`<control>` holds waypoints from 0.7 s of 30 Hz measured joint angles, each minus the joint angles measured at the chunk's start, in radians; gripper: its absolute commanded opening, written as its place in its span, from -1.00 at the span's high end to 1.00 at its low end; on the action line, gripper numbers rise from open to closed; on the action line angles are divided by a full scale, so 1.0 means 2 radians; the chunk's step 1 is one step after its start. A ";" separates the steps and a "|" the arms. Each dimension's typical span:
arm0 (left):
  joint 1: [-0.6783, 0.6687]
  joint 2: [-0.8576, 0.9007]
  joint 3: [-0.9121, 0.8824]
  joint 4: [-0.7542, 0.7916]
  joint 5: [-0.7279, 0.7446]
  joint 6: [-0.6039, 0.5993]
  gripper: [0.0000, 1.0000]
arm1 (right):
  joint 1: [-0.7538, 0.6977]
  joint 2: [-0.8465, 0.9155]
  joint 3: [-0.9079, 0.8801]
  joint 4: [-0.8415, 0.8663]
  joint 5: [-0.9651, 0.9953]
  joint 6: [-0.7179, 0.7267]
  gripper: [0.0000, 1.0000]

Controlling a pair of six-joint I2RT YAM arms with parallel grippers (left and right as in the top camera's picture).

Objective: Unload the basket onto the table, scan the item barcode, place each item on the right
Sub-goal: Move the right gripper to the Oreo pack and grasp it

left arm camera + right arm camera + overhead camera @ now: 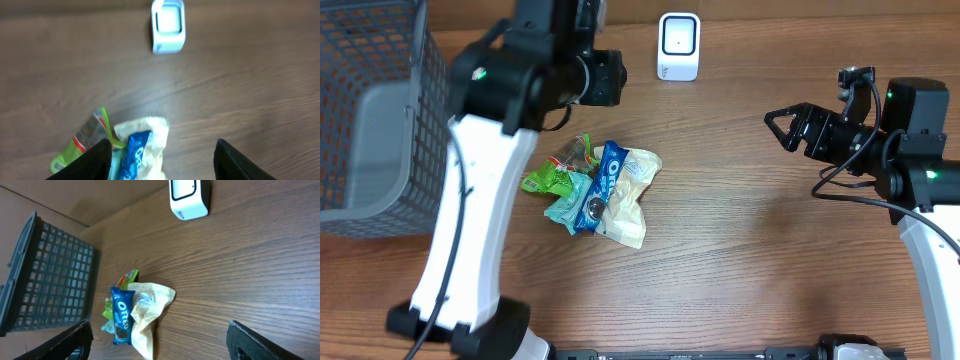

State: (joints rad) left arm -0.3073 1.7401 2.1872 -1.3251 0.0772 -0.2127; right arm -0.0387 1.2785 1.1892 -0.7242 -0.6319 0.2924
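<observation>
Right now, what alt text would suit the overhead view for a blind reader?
Snack packets, blue Oreo pack on top, lie piled on a table between the left arm and right arm; white scanner behind, grey basket left.

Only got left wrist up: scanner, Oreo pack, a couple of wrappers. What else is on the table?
Observer: A grey mesh basket stands at the far left, well left of the Oreo pack.
Operator: Where's the right arm?
Observer: The right gripper hovers over the right side of the table, jaws open, holding nothing.
Operator: What's cut off below my frame?
Observer: A teal packet lies against the Oreo pack's lower half, next to the green packet.
</observation>
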 measured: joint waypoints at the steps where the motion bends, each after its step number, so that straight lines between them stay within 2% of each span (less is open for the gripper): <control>1: 0.000 -0.010 0.004 0.002 0.000 0.002 -0.22 | 0.000 0.000 0.000 -0.001 -0.001 0.002 -0.72; 10: 0.000 -0.048 0.007 0.008 -0.035 0.007 -0.31 | 0.000 -0.019 0.000 -0.012 -0.004 0.011 -0.72; 12: 0.000 -0.048 0.007 0.008 -0.051 0.007 -0.40 | 0.000 -0.035 0.000 -0.018 -0.001 0.015 -0.72; 17: 0.000 -0.051 0.007 0.012 -0.089 0.015 -0.85 | 0.003 -0.059 0.000 -0.024 0.006 0.028 -0.72; 21: 0.000 -0.056 0.007 0.012 -0.105 0.018 -0.93 | 0.034 -0.058 0.000 -0.026 0.030 0.042 -0.72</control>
State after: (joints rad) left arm -0.3073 1.6283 2.2017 -1.3006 -0.1322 -0.1761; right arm 0.0296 1.1622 1.1892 -0.7757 -0.5728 0.3759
